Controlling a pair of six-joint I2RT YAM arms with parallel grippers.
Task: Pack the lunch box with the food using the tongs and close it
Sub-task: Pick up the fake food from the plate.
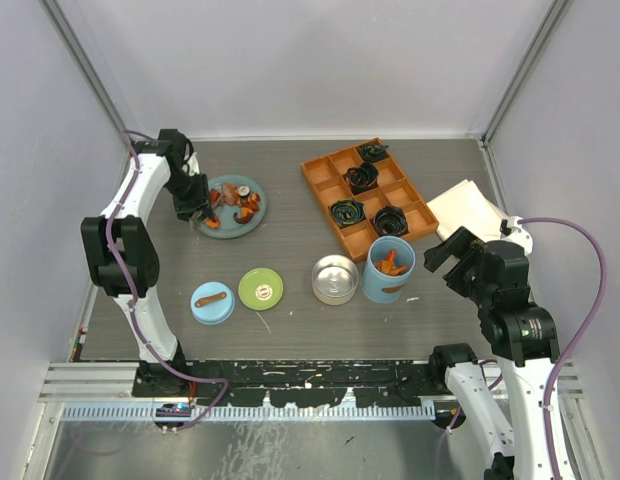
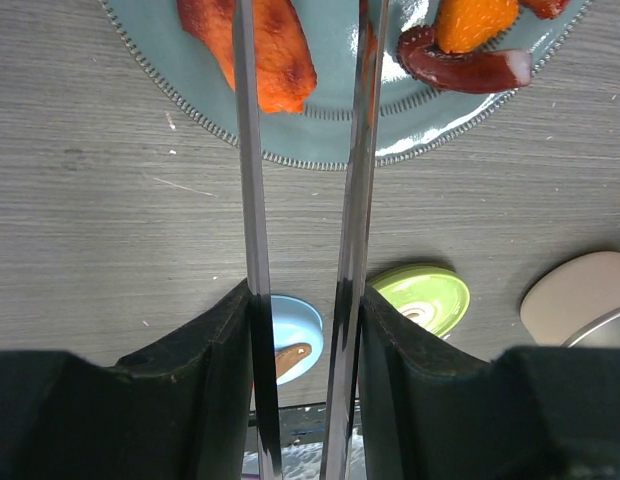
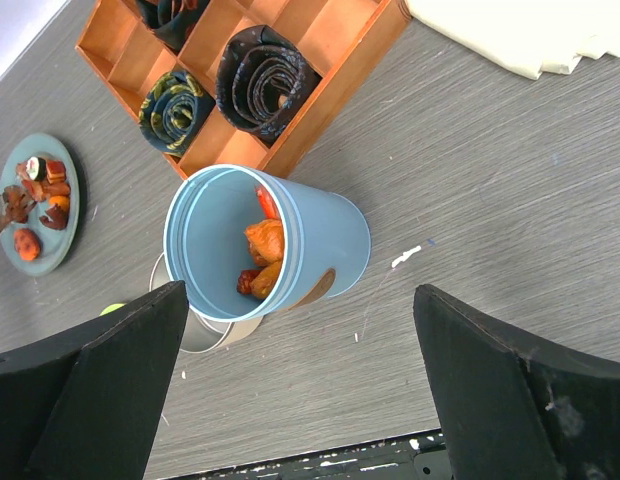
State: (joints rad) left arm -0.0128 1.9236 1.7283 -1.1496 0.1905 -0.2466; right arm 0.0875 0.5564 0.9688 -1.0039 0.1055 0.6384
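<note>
My left gripper is shut on the grey metal tongs. The tongs' two arms stand apart and reach over the teal plate. The tips are cut off at the top of the left wrist view. Orange, red and dark food chunks lie on that plate, and an orange piece sits beside the left tong arm. The light-blue cylinder stands open with orange food inside. Left of it sits the steel tin. The green lid and blue lid lie on the table. My right gripper is open, near the cylinder.
An orange compartment tray with black coils sits at the back right. A folded white cloth lies by the right wall. White walls close in the table on three sides.
</note>
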